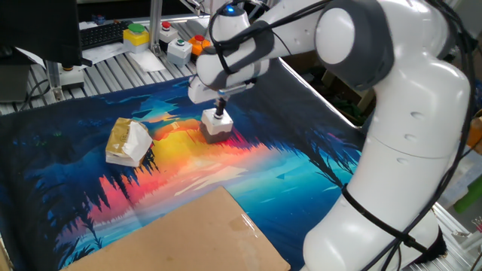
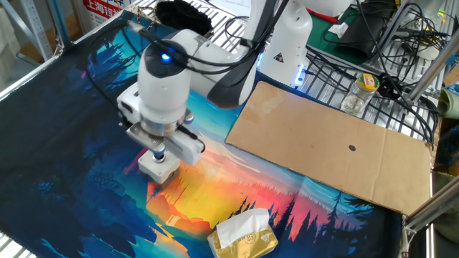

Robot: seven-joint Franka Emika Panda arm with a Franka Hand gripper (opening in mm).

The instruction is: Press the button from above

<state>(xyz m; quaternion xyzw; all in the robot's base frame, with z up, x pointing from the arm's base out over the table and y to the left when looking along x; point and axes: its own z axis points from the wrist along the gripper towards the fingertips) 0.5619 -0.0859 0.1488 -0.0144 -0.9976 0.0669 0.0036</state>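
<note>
The button's white cube-shaped box [image 1: 215, 127] stands on the colourful mat, just behind its middle; it also shows in the other fixed view [image 2: 159, 167]. The red button itself is hidden under the fingertips. My gripper [image 1: 221, 114] points straight down over the box, and its dark fingers are shut together into one narrow stem whose tip rests on the top of the box. In the other fixed view my gripper [image 2: 159, 153] also stands right on the box's top.
A tan-and-white paper-wrapped lump [image 1: 128, 141] lies left of the box, also in the other fixed view [image 2: 244, 235]. A cardboard sheet [image 1: 188, 233] covers the mat's near part. A yellow box with a green cap [image 1: 136, 35] and other switch boxes [image 1: 179, 49] stand behind the mat.
</note>
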